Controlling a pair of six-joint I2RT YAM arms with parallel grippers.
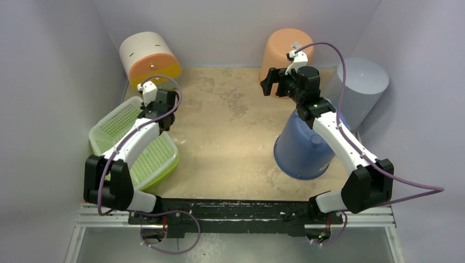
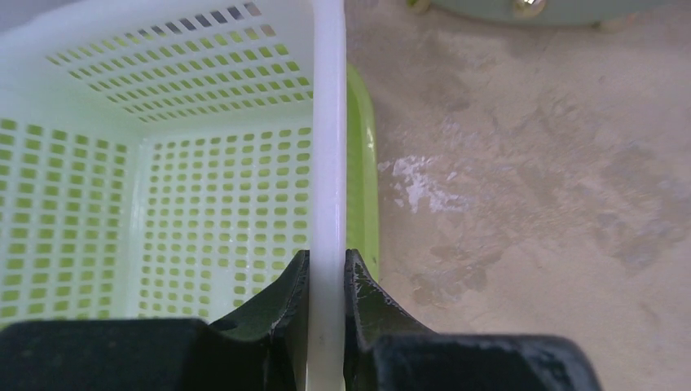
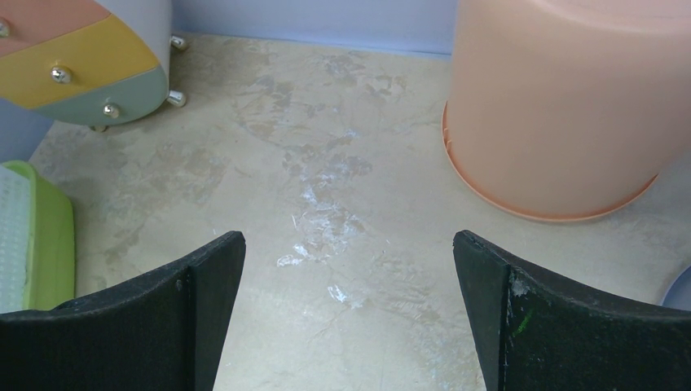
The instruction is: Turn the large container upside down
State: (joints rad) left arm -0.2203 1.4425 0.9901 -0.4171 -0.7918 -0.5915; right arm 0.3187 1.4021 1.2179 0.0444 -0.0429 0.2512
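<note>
Plastic and perforated, the white basket (image 2: pixel 163 204) lies on the robot's left, overlapping the green basket (image 2: pixel 364 163), its rim running straight ahead between the left gripper's (image 2: pixel 327 269) clamped jaws; the right gripper (image 3: pixel 349 240) gapes, well apart.
</note>
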